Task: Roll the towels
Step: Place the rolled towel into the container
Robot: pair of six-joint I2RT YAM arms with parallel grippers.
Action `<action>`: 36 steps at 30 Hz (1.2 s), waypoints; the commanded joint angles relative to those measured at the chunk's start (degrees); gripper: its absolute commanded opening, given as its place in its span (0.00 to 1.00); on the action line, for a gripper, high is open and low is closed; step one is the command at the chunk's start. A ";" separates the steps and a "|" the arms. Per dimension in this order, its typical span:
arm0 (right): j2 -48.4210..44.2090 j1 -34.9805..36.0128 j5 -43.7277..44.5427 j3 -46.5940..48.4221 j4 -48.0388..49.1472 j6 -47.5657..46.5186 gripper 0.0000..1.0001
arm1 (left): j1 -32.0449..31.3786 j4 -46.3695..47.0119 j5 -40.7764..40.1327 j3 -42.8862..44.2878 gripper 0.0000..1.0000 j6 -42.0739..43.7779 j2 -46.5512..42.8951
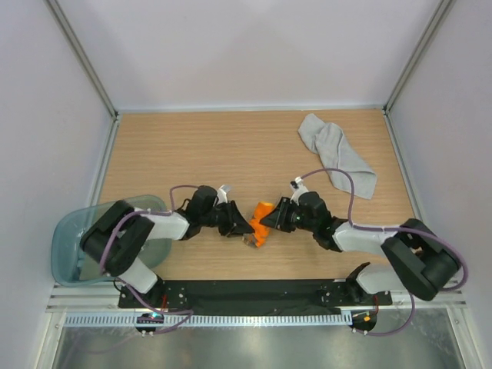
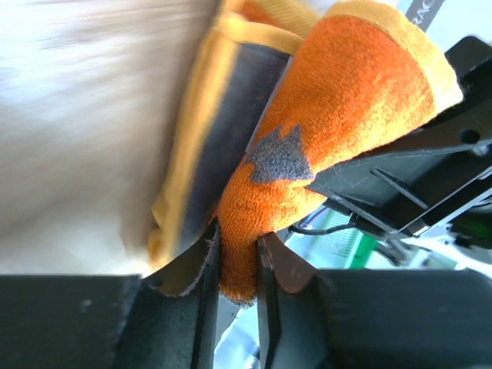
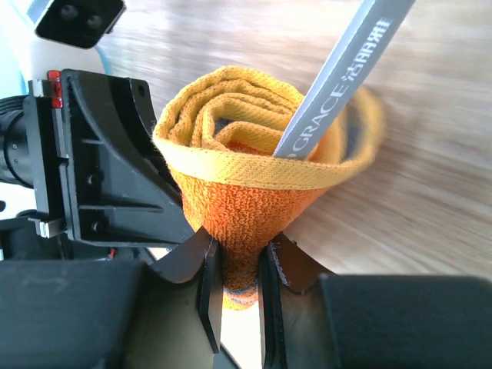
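Top external: orange towel point(image 1: 263, 219) at mid counter point(image 1: 192, 146), rolled, left claw point(image 2: 238, 246) and right claw point(image 3: 238, 246) both pinching it. Towel 1 of 2 looks nearly done; next needs release, then grey towel point(image 1: 336, 154) far-right.

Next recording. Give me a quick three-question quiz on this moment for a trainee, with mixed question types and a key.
1. True or false: the grey towel lies inside the teal tub.
2. Multiple choice: what does the left gripper pinch? A) the orange towel B) the grey towel C) nothing
3. Fill in: the right gripper is closed on the ____ towel.
Key: 1 false, it lies crumpled on the table at the far right, away from the tub. 2 A. 3 orange.
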 commanded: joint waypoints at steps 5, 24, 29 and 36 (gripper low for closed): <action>-14.49 -0.38 2.79 8.06 -15.89 -5.92 0.03 | -0.18 -20.83 -6.95 3.89 0.35 11.00 -17.48; -17.08 1.90 -4.77 24.30 -25.58 -4.51 0.03 | -1.67 -43.29 -12.45 19.61 0.56 20.65 -39.47; -5.83 8.65 -6.35 35.65 -25.49 -5.48 0.02 | -1.58 -67.64 -34.60 32.43 0.59 25.33 -47.82; 13.42 18.58 -9.42 56.45 -24.79 -6.01 0.01 | -1.58 -90.43 -60.01 40.98 0.66 22.60 -64.25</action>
